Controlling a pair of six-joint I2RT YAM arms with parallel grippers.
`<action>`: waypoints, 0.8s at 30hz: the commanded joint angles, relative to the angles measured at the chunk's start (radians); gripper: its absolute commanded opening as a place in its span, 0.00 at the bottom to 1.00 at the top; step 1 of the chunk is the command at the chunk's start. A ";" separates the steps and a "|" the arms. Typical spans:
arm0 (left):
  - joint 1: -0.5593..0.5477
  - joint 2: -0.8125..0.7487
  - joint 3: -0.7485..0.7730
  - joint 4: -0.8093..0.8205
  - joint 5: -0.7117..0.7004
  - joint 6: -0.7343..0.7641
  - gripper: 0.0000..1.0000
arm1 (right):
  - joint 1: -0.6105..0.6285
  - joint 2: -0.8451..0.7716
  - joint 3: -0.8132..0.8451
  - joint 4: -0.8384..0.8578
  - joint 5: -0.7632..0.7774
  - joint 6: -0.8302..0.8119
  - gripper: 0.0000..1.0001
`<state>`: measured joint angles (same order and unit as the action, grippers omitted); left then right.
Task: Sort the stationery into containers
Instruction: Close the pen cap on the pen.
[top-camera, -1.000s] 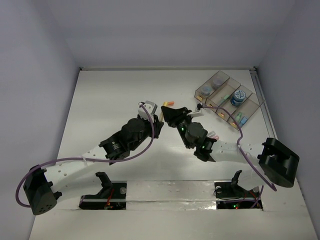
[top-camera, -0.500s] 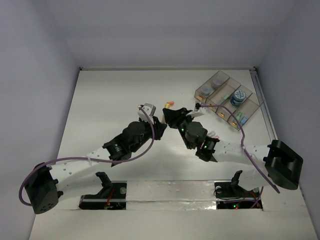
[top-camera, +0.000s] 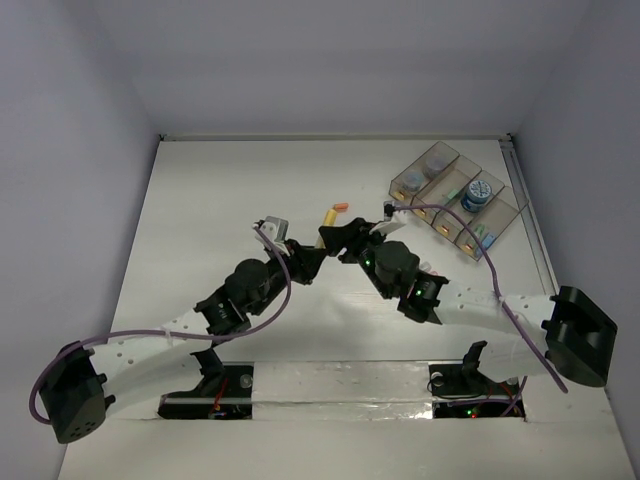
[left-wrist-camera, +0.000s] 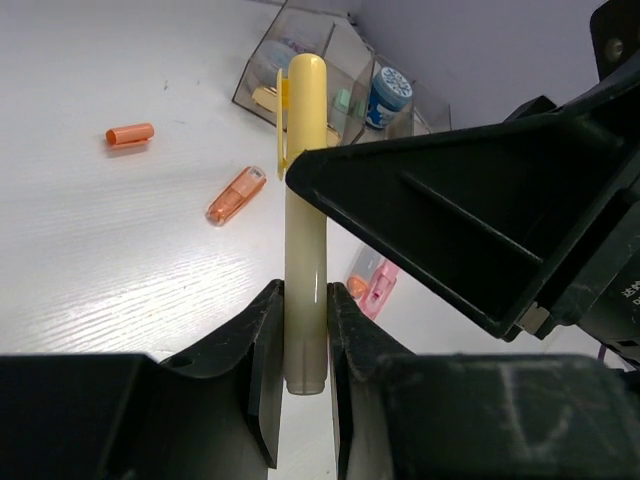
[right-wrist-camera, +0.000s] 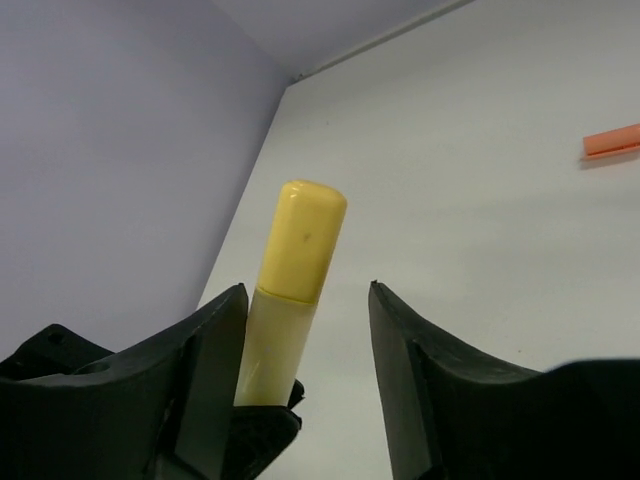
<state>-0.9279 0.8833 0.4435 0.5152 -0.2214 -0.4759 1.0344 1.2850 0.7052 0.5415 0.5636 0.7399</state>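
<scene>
Left tool (left-wrist-camera: 300, 305) clamps the yellow marker (left-wrist-camera: 303, 215) by its base, right tool (right-wrist-camera: 305, 292) gapes around the cap (right-wrist-camera: 304, 238); I should centre it and close squarely before releasing left.

Orange stub (top-camera: 342, 208) seemingly beside yellow stick (top-camera: 326, 215)

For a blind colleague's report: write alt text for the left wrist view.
The black left gripper is shut on the base of a pale yellow plastic marker with a clip, pointing away; the right gripper's black finger crosses its upper half. Behind lie two orange stubs on the white table and clear plastic bins.
</scene>
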 joint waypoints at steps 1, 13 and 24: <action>0.012 -0.041 -0.020 0.160 -0.058 -0.021 0.00 | -0.014 -0.018 0.013 -0.078 -0.045 -0.034 0.59; 0.012 -0.050 -0.063 0.157 -0.058 -0.013 0.00 | -0.100 -0.128 -0.004 -0.109 -0.163 -0.014 0.89; 0.012 -0.046 -0.091 0.180 -0.015 -0.006 0.00 | -0.197 -0.041 0.125 -0.140 -0.422 -0.030 0.98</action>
<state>-0.9207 0.8425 0.3557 0.6155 -0.2543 -0.4873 0.8375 1.2152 0.7559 0.3996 0.2394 0.7345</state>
